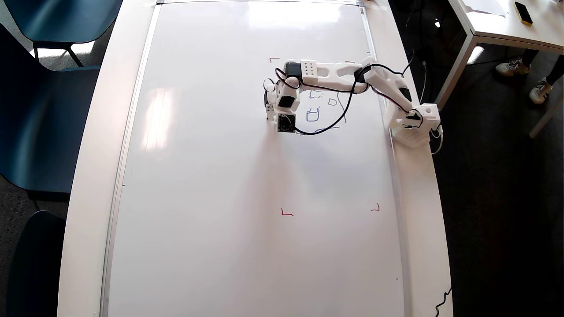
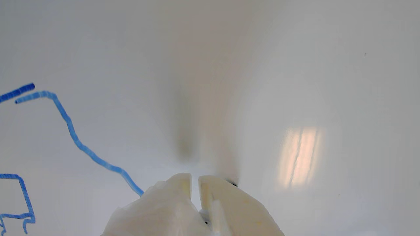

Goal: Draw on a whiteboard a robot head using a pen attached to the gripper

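Observation:
The whiteboard [image 1: 211, 176] covers nearly the whole table. On it, right of the wrist, is the robot head [image 1: 324, 110] in thin blue lines: small squarish shapes and part of an outline. In the wrist view a wobbly blue outline stroke [image 2: 75, 139] runs down to the gripper [image 2: 195, 183], and a blue square [image 2: 23, 196] sits at the lower left. The white jaws stand together with only a narrow slit between them. Of the pen, only a small dark tip [image 2: 233, 184] shows, beside the right jaw and at the board. Overhead, the gripper [image 1: 268, 115] points down at the drawing's left edge.
Red corner marks [image 1: 286, 213] [image 1: 375, 208] [image 1: 274, 59] frame the drawing area. The arm's base [image 1: 416, 125] sits on the table rim at the right, with a black cable looping over the drawing. Blue chairs [image 1: 39, 110] stand left, and another table [image 1: 506, 26] is at upper right.

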You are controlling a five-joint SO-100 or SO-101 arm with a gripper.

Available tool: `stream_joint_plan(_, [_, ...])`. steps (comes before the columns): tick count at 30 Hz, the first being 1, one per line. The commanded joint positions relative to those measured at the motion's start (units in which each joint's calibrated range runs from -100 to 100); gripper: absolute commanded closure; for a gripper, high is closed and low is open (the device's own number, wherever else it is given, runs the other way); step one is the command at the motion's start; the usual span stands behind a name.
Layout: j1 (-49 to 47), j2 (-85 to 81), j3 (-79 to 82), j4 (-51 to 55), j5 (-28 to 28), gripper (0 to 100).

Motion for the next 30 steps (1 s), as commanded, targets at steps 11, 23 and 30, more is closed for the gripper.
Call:
stream_joint_plan(11, [3.2, 0.6, -0.3, -0.6, -0.2, 99])
stream_joint_plan(23, [6.7, -0.1, -0.1, -1.2, 0.1, 99])
stream_joint_plan(30, [6.7, -3.2, 3.8, -1.1, 0.1, 99])
